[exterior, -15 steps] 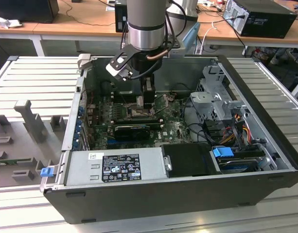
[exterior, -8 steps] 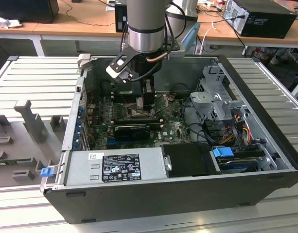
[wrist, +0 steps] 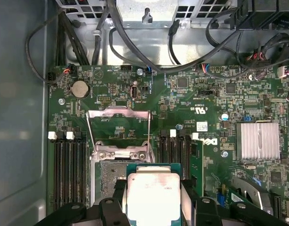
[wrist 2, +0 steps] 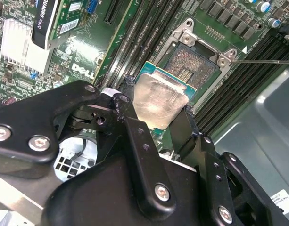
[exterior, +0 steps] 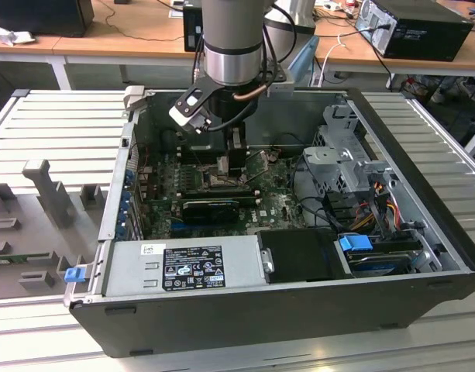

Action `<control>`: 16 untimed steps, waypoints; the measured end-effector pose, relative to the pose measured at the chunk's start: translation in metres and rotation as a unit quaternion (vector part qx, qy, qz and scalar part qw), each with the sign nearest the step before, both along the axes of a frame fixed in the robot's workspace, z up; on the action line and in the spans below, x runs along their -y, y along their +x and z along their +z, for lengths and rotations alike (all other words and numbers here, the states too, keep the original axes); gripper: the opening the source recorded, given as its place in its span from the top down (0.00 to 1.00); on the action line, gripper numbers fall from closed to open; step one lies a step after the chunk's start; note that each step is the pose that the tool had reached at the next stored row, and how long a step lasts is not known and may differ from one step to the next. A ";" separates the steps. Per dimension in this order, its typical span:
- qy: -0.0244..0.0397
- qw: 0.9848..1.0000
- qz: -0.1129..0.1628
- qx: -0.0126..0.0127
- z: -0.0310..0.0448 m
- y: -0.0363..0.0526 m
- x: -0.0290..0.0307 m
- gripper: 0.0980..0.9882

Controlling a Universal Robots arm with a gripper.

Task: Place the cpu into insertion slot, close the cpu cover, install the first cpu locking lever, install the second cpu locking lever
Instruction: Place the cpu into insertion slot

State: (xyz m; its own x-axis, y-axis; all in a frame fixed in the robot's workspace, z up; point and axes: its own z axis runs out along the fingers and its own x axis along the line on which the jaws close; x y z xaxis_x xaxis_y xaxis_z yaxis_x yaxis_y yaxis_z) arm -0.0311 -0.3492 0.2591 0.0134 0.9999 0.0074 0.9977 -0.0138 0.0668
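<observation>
The gripper is closed on the cpu, with black fingers pressing two opposite edges. In the exterior view the gripper reaches down inside the open case, over the far part of the board. The cpu hangs over the edge of the slot, partly covering it in the first wrist view and not seated in it; whether it touches the rim cannot be told. The cover stands swung open on the far side of the slot, whose dark pin field lies bare. A thin lever sticks out from one slot corner. Long black memory slots flank the slot on both sides. Farther off on the board sit a ribbed heat sink and a coin cell, with dark cables looping along the case wall. The case also holds a graphics card, a grey power supply and a drive cage. The cpu has a dull silver top with a smudged sheen and a green rim.
</observation>
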 end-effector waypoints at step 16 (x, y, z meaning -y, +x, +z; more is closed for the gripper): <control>0.000 1.000 0.000 0.000 -0.0091 -0.0001 -0.0077 0.50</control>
State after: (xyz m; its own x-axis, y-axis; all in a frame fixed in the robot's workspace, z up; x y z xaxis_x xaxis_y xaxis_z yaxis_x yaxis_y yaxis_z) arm -0.0312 -0.3415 0.2500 0.0134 0.9999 0.0074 0.9977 -0.0139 0.0668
